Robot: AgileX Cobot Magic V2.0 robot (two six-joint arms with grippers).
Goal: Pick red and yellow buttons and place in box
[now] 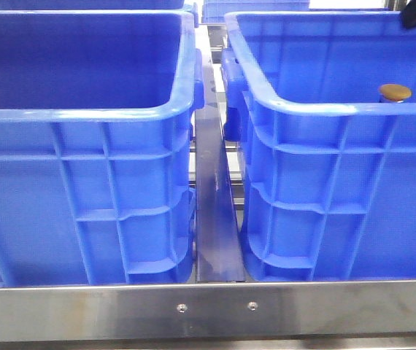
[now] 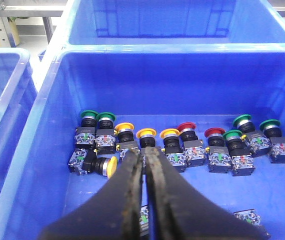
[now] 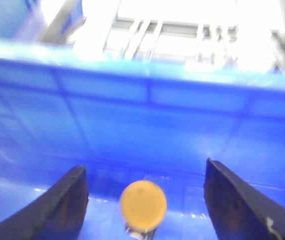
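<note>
The right gripper (image 3: 145,200) hangs wide open, holding nothing, over the orange-yellow domed plastic button (image 3: 143,204) in the blue ribbed plastic crate (image 1: 317,109); best centre before closing. The left gripper (image 2: 145,160) is pinched closed, empty.

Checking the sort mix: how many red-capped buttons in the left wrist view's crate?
2. One red button stands right of the upright yellow-capped ones in the row; the other red button is next along, before a green-capped one. The closed left gripper may hide more.
</note>
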